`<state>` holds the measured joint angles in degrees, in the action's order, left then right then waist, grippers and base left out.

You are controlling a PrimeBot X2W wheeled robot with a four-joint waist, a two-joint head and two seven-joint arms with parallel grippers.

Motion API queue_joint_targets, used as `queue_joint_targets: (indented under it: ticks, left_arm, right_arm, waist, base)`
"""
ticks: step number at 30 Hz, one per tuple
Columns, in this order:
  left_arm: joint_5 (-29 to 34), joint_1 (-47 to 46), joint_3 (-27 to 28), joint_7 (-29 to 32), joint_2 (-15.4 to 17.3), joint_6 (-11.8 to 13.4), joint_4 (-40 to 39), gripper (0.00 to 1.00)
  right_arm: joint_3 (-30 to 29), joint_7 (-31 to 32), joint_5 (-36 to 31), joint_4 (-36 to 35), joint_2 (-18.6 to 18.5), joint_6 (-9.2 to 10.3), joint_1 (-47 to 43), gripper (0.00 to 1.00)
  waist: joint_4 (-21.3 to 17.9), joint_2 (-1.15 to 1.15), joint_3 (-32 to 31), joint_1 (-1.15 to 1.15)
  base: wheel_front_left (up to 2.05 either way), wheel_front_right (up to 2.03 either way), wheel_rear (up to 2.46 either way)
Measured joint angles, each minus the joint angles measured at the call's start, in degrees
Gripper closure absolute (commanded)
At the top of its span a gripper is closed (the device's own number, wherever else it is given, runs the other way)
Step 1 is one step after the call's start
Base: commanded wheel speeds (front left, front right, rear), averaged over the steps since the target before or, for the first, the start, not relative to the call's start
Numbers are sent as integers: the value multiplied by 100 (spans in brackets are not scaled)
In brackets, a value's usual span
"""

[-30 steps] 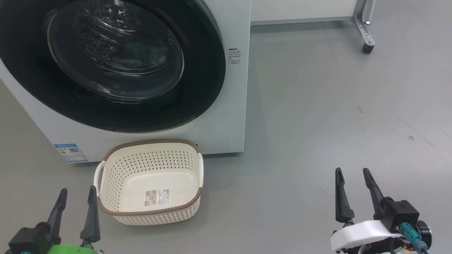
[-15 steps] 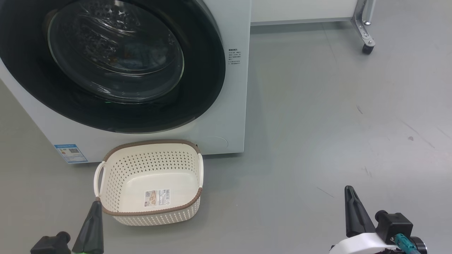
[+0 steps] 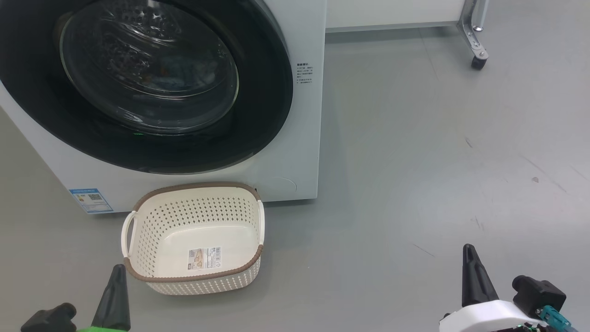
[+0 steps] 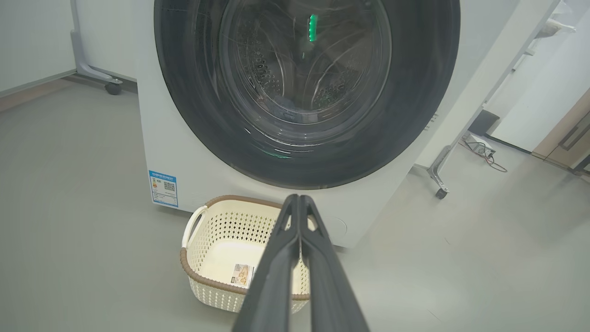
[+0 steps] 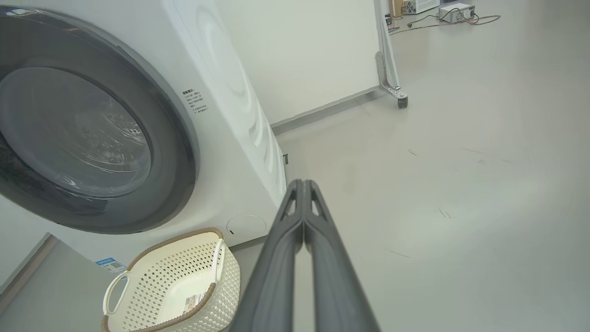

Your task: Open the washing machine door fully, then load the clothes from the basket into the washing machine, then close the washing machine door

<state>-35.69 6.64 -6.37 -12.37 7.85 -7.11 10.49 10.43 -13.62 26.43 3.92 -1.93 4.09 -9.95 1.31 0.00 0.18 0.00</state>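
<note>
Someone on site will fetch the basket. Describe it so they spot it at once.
Find the big white front-loading washing machine with its round glossy black-rimmed door. On the grey floor right before it, under the door, stands a small cream-white perforated plastic basket. Its brown rim, two side handles and the label sticker on its bare bottom set it apart.

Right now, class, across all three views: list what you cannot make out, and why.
Clothes: left wrist view, dim shapes behind the washing machine door glass; glare hides their count.
Printed panel on the washing machine: head view, too small to read.
Basket sticker: head view, text too small.
Left end effector: head view, base cut off by the bottom edge.
</note>
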Motion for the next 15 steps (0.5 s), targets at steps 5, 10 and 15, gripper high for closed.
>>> queue_joint_targets:
  ticks: [5, 10, 15]
  left_arm:
    - [-338, -13, 51, 109, -36, 1, 4, 100]
    - [-678, -24, 92, 221, -75, 1, 12, 100]
    - [-1026, -65, 145, 298, -80, 2, 32, 100]
  right_arm:
    - [-93, 70, 416, 0, -3, -3, 7, 100]
    - [-168, 171, 843, 7, -41, -51, 29, 100]
    - [-242, 263, 1270, 26, -78, -74, 104, 100]
  waist:
    - [-5, 0, 2, 0]
    - [-11, 0, 3, 0]
    - [-17, 0, 5, 0]
  base:
    - [0, 0, 0]
    - [0, 0, 0]
    - [0, 0, 0]
